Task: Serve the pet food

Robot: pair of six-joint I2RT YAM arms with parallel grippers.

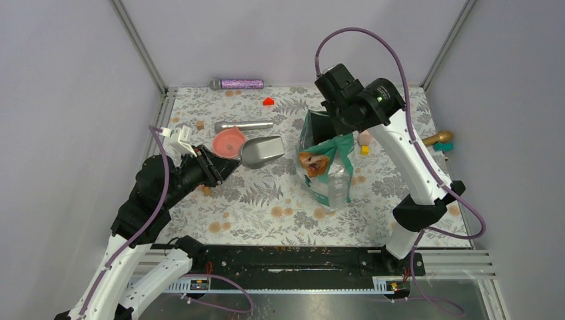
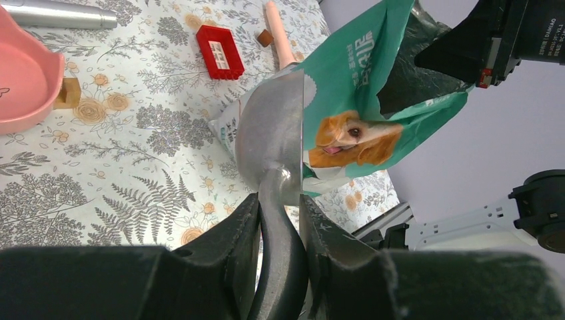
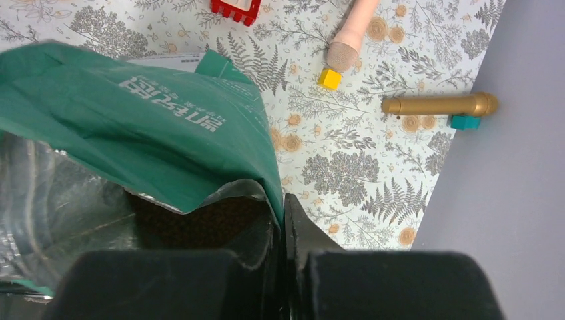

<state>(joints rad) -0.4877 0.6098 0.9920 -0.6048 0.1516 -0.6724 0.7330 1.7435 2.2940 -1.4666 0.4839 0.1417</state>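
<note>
The teal dog-picture bag [image 1: 325, 163] stands upright mid-mat. My right gripper [image 1: 331, 115] is shut on its top rim and holds the mouth open; in the right wrist view [image 3: 283, 215] the jaws pinch the teal edge [image 3: 133, 113]. Dark brown pet food [image 3: 200, 225] shows dimly inside the bag. My left gripper [image 1: 226, 167] is shut on the handle of a metal scoop [image 1: 261, 151], whose bowl looks empty and lies just left of the bag. In the left wrist view the scoop [image 2: 270, 133] points at the bag [image 2: 360, 87]. A pink bowl [image 1: 228, 141] sits beside the scoop.
A silver cylinder [image 1: 243, 125], a purple glitter bottle [image 1: 241, 84] and a red piece [image 1: 268, 101] lie at the back. A gold cylinder [image 1: 436, 139], a yellow cube [image 1: 365, 150] and a pink peg [image 1: 364, 138] lie right of the bag. Grey walls close the sides.
</note>
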